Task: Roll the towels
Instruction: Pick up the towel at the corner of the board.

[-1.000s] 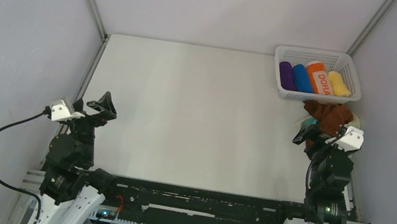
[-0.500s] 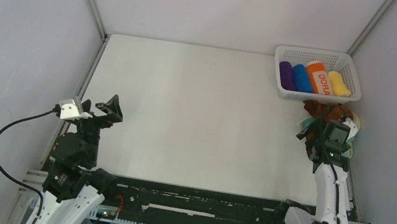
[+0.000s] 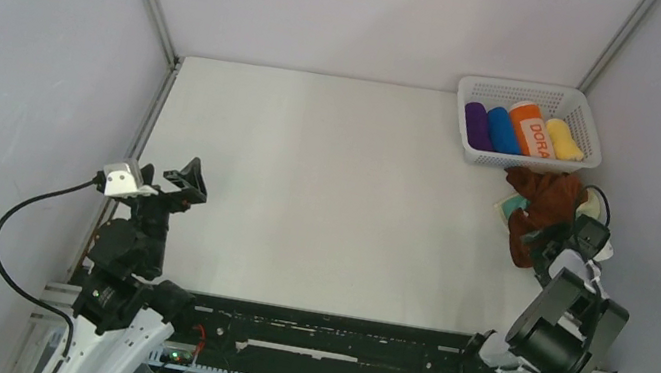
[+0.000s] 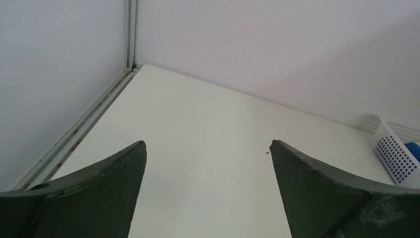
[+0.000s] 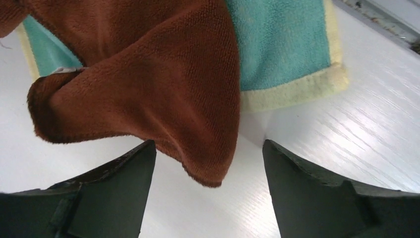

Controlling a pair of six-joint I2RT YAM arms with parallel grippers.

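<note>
The rust-brown towel [image 3: 541, 203] lies crumpled at the table's right edge, just below the basket, on top of the teal towel with a pale yellow-cream border [image 3: 510, 205]. In the right wrist view the rust-brown towel [image 5: 148, 84] covers much of the teal towel [image 5: 282, 44], and one brown corner hangs down between the fingers. My right gripper [image 3: 545, 250] [image 5: 208, 148] is open, low over the table at the towels' near edge, touching nothing. My left gripper [image 3: 189, 180] [image 4: 207, 145] is open and empty above the table's left side.
A white basket [image 3: 534, 96] at the far right corner holds purple, blue and yellow rolls and an orange roll lettered "DORA". It shows at the right edge of the left wrist view [image 4: 396, 148]. Walls stand close on the left and right.
My right arm has swung over and dropped its gripper down to the near edge of the towels. My left gripper has shifted slightly right and forward. The towels have not visibly moved.
</note>
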